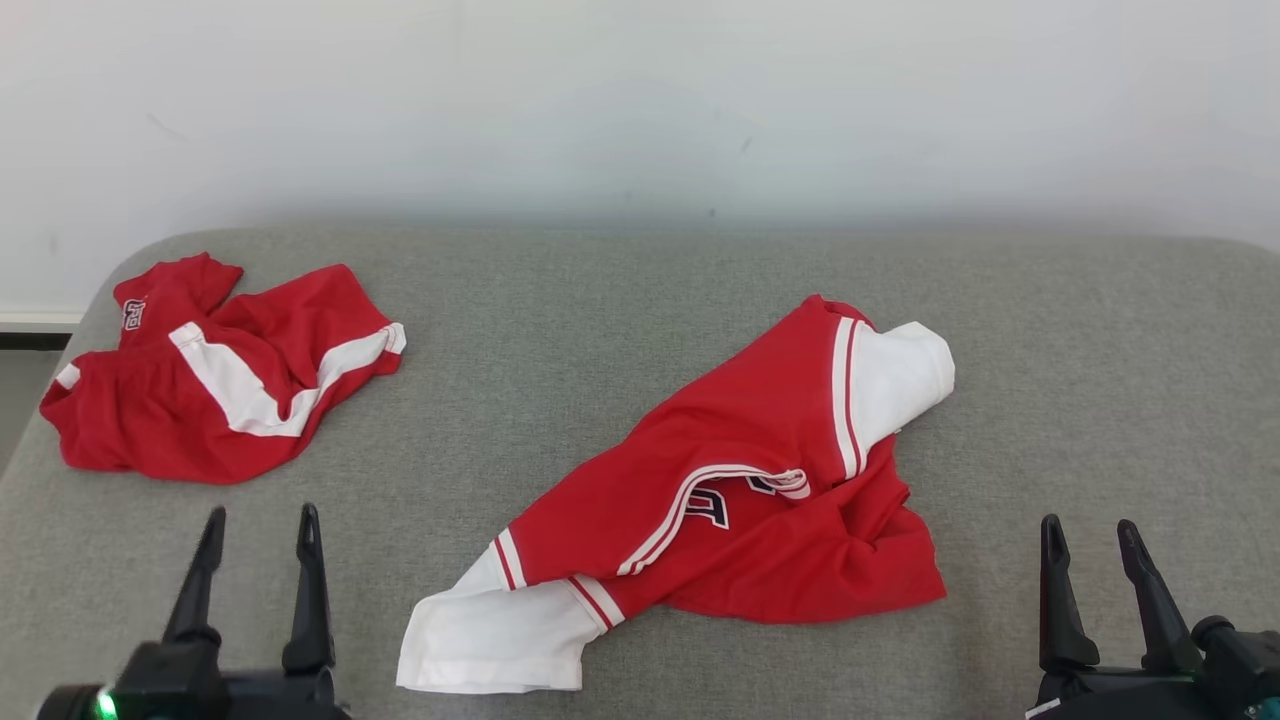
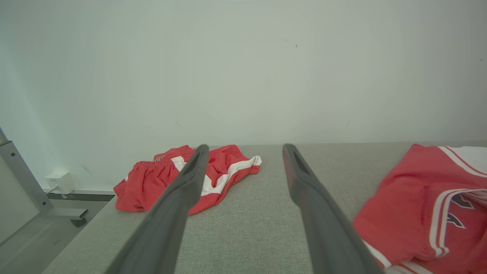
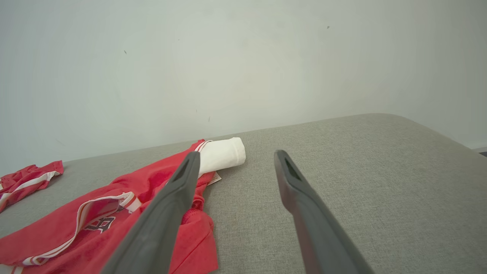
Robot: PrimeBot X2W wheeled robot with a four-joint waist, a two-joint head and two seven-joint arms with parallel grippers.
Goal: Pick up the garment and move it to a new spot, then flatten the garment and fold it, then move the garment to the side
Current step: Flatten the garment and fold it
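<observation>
A pale, bare wall (image 1: pixel 640 100) runs across the back. In front of it you see a wide desk (image 1: pixel 600 300) covered in grey fabric, with rounded far corners.

A red shirt (image 1: pixel 740 500) with white sleeves and dark lettering lies near the middle of the desk, between your two arms. It is crumpled and skewed. One sleeve points to the near left, the other to the far right, and the body is bunched over itself.

A pair of red shorts (image 1: pixel 220 380) with white stripes lies rumpled at the far left corner, well apart from the shirt.

Your left pincer (image 1: pixel 262 515) sits at the lower left, fingers spread and holding nothing, near the shirt's closer sleeve but not touching it. Your right pincer (image 1: pixel 1089 525) sits at the lower right, also spread and empty, apart from the shirt's hem.

Judging by this, the shirt is in a workable central spot, but most of the task is left. It is not yet flattened or folded, nor moved to the side.
</observation>
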